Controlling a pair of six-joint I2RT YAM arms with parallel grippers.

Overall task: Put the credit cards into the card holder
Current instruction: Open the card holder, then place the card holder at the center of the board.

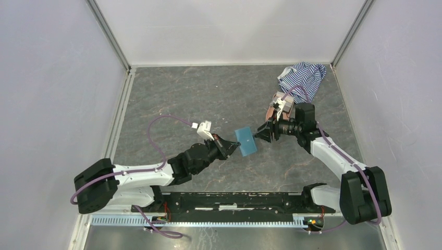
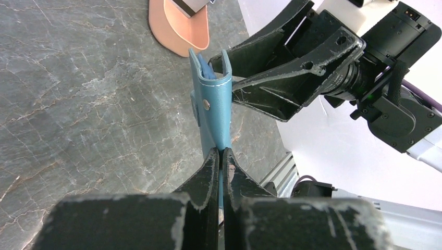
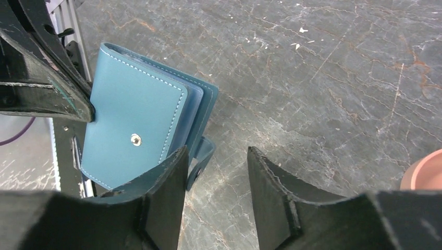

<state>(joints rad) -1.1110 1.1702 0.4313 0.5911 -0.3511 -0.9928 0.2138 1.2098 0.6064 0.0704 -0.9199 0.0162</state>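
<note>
Held in the air over the middle of the table (image 1: 198, 94): teal card holder (image 1: 246, 140), clamped at one edge between the left fingers (image 2: 215, 161). Opposite, right fingers (image 1: 259, 133) apart, close against its other side. Behind these, pink case (image 2: 180, 31) and striped cloth (image 1: 305, 78).

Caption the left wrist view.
Left gripper pinches the teal card holder by one edge; the open right gripper faces its far end.
</note>
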